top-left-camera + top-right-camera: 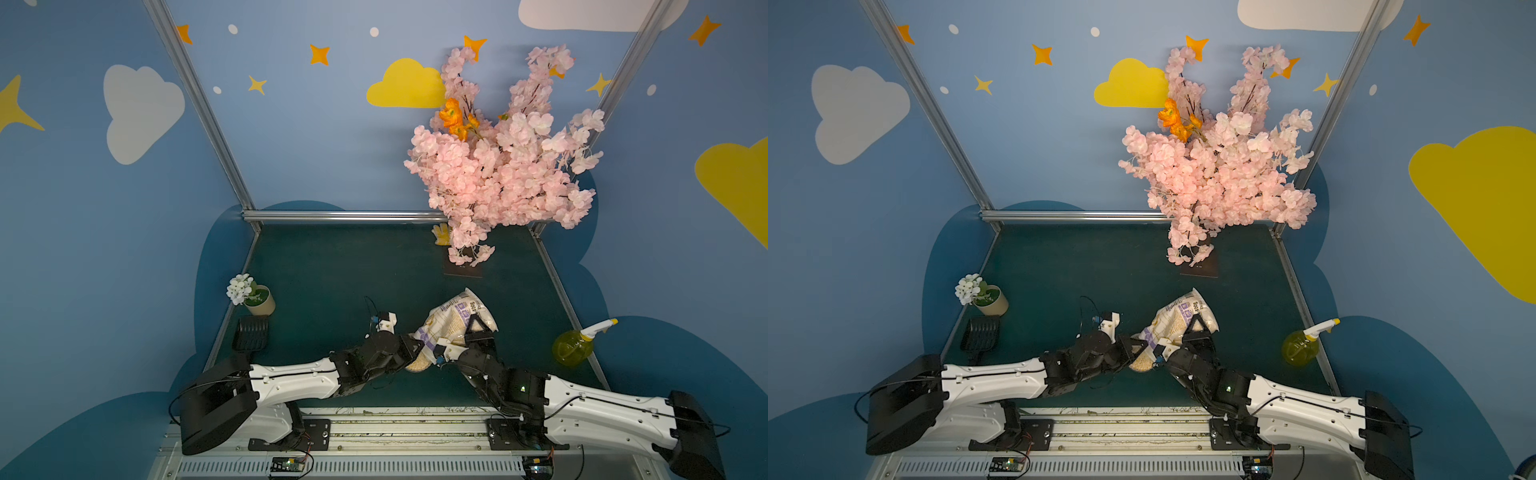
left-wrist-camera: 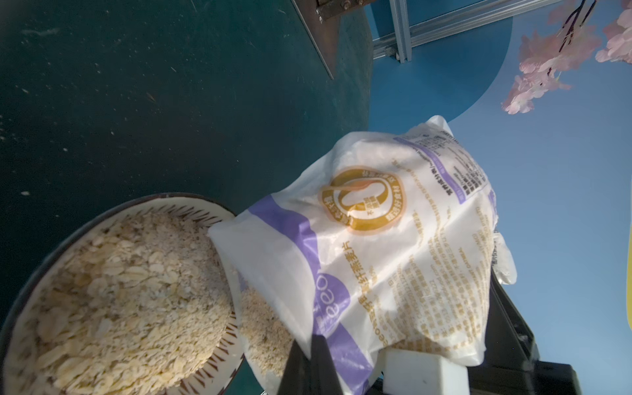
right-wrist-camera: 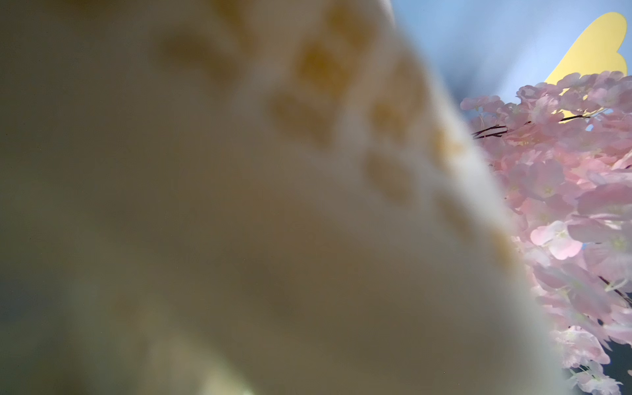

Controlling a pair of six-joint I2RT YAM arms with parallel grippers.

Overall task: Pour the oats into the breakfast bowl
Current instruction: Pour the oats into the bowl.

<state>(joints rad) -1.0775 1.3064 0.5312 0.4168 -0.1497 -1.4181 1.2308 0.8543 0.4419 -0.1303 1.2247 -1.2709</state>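
Above table [image 1: 353, 270], left end effector [image 1: 417, 347] and right end effector [image 1: 477, 328] clamp oats bag [image 1: 453, 320] slanting mouth-down toward bowl [image 2: 191, 201].

Both top views overlook the table [image 1: 332, 270]; wrist cameras sit close to the oats bag [image 2: 393, 239].

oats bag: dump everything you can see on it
The oats bag is crinkly translucent white plastic with a purple band, a gold seal and gold print. It is held up and tilted, mouth down at the rim of the breakfast bowl, which is heaped with oats. More flakes show inside the bag near its mouth. The left gripper pinches the mouth end, and the right gripper clamps the body higher up.
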